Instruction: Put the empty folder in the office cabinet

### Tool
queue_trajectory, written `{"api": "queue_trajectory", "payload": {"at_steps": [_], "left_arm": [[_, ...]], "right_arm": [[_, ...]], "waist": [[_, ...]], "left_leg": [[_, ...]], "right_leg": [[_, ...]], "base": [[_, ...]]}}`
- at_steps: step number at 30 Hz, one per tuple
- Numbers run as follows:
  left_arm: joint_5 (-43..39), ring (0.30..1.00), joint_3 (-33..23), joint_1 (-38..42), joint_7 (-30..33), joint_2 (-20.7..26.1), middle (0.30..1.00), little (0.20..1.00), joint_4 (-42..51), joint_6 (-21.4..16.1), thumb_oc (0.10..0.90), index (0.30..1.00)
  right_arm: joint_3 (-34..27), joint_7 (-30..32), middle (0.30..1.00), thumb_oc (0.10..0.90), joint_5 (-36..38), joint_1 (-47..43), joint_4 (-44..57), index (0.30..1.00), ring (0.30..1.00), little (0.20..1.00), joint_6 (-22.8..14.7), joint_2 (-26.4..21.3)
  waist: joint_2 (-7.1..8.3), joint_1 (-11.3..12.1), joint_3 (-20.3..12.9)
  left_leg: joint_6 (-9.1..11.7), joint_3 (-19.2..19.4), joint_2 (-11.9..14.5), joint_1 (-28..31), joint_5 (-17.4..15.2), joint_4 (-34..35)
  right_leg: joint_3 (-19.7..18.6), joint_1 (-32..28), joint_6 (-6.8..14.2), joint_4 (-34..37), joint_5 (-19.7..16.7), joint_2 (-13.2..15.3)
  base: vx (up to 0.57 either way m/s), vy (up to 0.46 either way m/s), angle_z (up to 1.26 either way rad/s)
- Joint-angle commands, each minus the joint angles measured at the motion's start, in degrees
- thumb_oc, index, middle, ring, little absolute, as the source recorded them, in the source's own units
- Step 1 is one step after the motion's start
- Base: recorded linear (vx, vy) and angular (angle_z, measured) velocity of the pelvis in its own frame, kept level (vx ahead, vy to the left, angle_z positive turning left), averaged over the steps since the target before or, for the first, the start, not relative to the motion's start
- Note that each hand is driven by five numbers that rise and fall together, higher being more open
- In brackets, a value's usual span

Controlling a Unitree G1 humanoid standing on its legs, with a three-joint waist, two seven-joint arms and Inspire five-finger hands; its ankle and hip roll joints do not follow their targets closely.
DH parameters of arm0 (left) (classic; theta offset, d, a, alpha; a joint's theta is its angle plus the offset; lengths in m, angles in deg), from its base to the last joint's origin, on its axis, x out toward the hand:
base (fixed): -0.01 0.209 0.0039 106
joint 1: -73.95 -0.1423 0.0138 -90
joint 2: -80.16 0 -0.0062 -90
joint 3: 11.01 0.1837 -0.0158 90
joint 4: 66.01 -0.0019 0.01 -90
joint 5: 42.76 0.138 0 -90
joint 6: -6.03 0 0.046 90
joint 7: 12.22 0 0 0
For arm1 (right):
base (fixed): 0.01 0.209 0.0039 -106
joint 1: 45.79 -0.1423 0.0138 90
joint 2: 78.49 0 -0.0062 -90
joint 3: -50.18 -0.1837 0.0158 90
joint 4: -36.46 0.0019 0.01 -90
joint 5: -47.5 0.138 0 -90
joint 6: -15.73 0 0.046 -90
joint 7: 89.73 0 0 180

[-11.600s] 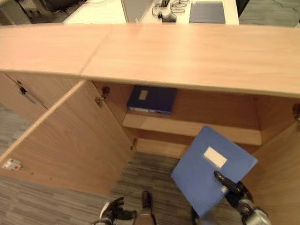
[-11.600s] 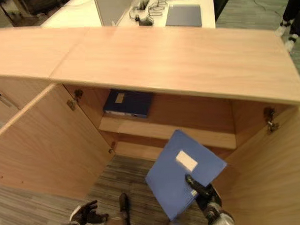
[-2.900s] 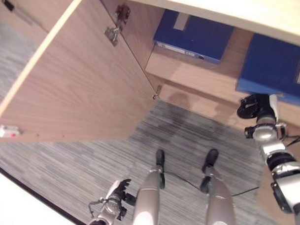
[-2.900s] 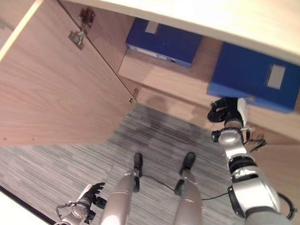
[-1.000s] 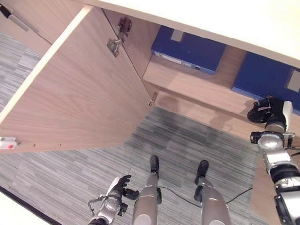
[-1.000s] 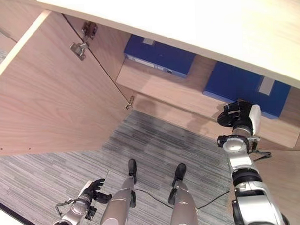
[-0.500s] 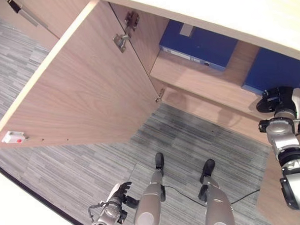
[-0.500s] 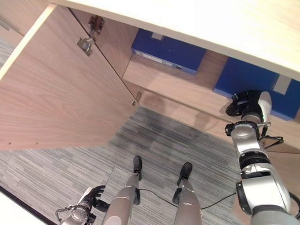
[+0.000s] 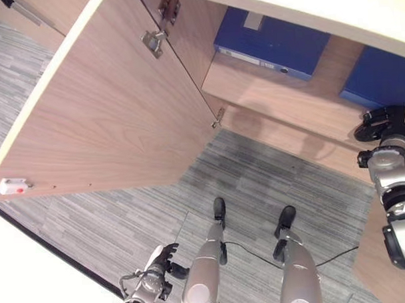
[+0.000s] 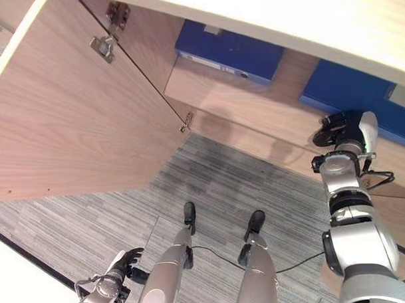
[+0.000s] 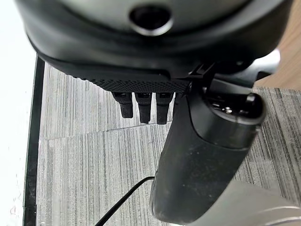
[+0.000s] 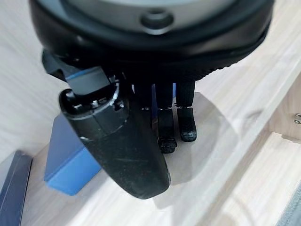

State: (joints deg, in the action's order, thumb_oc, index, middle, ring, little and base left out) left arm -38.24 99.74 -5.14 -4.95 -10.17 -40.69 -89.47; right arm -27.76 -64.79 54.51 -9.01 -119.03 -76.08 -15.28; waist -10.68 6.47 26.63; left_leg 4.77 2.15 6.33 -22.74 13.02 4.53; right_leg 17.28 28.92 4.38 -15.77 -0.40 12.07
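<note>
Two blue folders lie on the cabinet shelf (image 9: 280,102): the folder (image 10: 360,96) of the task flat at the robot's right end, a second folder (image 9: 272,39) well apart toward the left, near the open door (image 9: 101,115). The right hand (image 10: 345,130) hovers just before the folder's front edge with fingers (image 12: 181,120) relaxed and apart, clamped on nothing. The left hand (image 9: 157,276) hangs low above the grey carpet (image 9: 125,221), its fingers (image 11: 141,106) loosely straight, holding nothing.
</note>
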Motion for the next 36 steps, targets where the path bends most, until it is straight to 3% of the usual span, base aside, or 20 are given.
{"api": "queue_trajectory", "payload": {"at_steps": [1,12,21,27,33,36], "left_arm": [[-2.57,0.9,3.21,-0.34,1.23,3.52,0.9,0.9,-2.6,-0.11,0.8,0.9],[-3.63,0.9,3.37,0.02,1.11,3.67,0.9,0.9,-2.38,-0.31,0.8,0.9],[-3.26,0.9,3.49,0.9,1.39,4.35,0.9,0.9,-3.19,-0.34,0.8,0.9],[-3.24,0.9,3.13,1.71,1.67,4.51,0.9,0.9,-4.25,-0.13,0.8,0.9],[-3.43,0.9,1.73,2.52,1.76,3.93,0.9,0.9,-5.05,0.26,0.8,0.9],[-2.85,0.9,-0.39,2.84,2.15,2.73,0.9,0.9,-5.34,1.01,0.8,0.9]], "right_arm": [[3.71,1.75,0.3,0.4,0.62,-5.56,-0.75,0.3,0.3,0.3,-1.04,-6.96],[6.25,2.92,0.3,0.4,0.26,-11.26,-2.3,0.3,0.3,0.3,-0.74,-10.01],[10.05,4.23,0.3,0.4,0.89,-19.39,-2.07,0.3,0.3,0.3,-1.14,-14.32],[12.69,4.26,0.3,0.4,1.28,-23.23,-1.26,0.3,0.3,0.3,-1.17,-14.63],[9.71,4.67,0.3,0.4,1.59,-18.03,6.82,0.3,0.3,0.3,-2.39,-12.66],[0.22,6.68,0.3,0.4,0.42,-3.25,20.67,0.3,0.3,0.3,-4.32,-8.09]], "waist": [[-0.02,1.8,-0.09],[-0.96,1.96,0.74],[-0.11,1.75,-0.23],[0.56,1.28,-0.87],[1.32,0.61,-1.61],[2.31,-0.41,-2.64]], "left_leg": [[4.09,-3.34,3.14,2.13,-6.73,-1.88],[4.39,-3.63,3.12,0.34,-5.55,-0.51],[4.74,-3.59,2.9,1.05,-5.89,-0.12],[4.98,-3.2,3.05,2.13,-6.08,-0.01],[5.09,-2.92,3.29,3.57,-6.44,-0.1],[4.9,-2.46,3.55,5.49,-7.37,-0.26]], "right_leg": [[-1.16,2.31,5.26,-7.98,7.63,3.01],[-1.29,6.04,5.17,-9.73,7.97,3.09],[-1.48,5.03,4.89,-8.32,7.41,2.62],[-1.67,3.83,4.96,-7.47,6.86,2.48],[-1.5,1.63,4.89,-6.76,6.82,2.26],[-1.05,-0.96,4.92,-6.21,6.97,2.18]], "base": [[-0.02,-0.006,0.07],[-0.01,-0.003,0.04],[0.0,0.0,0.0],[0.0,-0.001,-0.01],[0.0,0.0,0.0],[0.06,-0.005,0.01]]}}
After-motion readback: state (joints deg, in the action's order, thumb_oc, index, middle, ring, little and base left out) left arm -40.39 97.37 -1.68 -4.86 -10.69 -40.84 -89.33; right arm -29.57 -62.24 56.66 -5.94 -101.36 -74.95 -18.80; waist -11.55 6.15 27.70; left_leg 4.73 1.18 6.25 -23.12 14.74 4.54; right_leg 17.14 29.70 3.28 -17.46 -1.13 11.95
